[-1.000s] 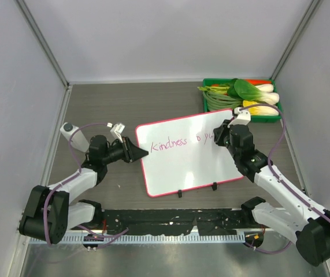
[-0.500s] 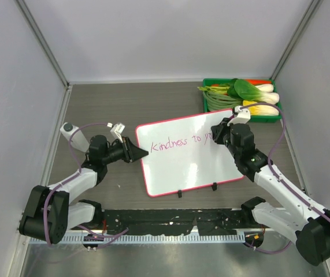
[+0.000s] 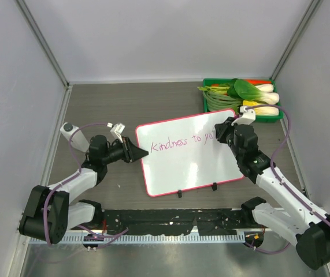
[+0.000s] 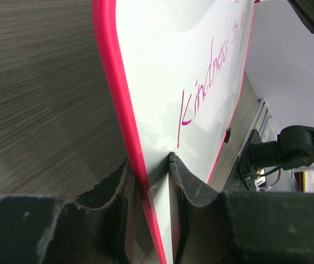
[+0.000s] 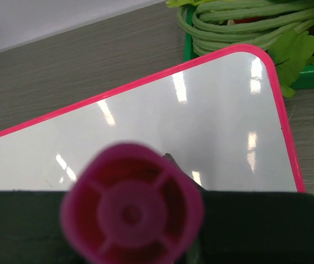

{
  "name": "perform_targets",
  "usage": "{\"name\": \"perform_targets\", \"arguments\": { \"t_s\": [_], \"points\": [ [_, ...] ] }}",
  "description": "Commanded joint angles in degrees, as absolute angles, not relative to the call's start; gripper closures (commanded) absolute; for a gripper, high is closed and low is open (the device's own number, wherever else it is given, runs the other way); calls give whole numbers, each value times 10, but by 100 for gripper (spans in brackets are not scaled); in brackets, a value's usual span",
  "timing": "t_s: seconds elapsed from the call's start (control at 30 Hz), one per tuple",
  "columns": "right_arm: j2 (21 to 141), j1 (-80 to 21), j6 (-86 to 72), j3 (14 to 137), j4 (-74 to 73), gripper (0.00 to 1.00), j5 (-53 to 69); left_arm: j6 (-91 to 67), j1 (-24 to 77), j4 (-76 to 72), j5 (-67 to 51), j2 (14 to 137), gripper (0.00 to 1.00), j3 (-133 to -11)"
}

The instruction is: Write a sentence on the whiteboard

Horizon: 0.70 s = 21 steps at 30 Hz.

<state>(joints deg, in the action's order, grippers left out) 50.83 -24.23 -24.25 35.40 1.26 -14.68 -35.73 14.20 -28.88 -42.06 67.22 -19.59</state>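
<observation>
The whiteboard [image 3: 191, 164] is propped at a slant mid-table, white with a pink frame and two black clips on its near edge. Pink cursive writing [image 3: 179, 141] on it reads "Kindness to yo". My left gripper [image 3: 141, 152] is shut on the board's left edge; in the left wrist view the pink frame [image 4: 125, 126] sits between my fingers [image 4: 187, 181]. My right gripper [image 3: 221, 135] is shut on a pink marker, whose butt end [image 5: 132, 209] fills the right wrist view. It stands over the board's upper right part [image 5: 200, 121]. The tip is hidden.
A green tray [image 3: 207, 104] of vegetables stands just behind the board's far right corner, with green beans [image 5: 239, 22] showing in the right wrist view. Grey walls close in left, right and back.
The writing has grown from "Kindness" with a few strokes to "Kindness to yo". My right gripper and marker have risen slightly. The left gripper has not moved.
</observation>
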Motion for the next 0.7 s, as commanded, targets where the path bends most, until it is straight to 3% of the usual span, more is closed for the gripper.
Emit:
{"name": "perform_targets", "arguments": {
  "t_s": [0.0, 0.67],
  "points": [
    [527, -236, -251, 356, 35, 99, -159, -316, 157, -257, -414, 675, 100, -196],
    [527, -228, -257, 333, 30, 99, -157, -314, 156, -256, -417, 678, 100, -198]
  ]
}}
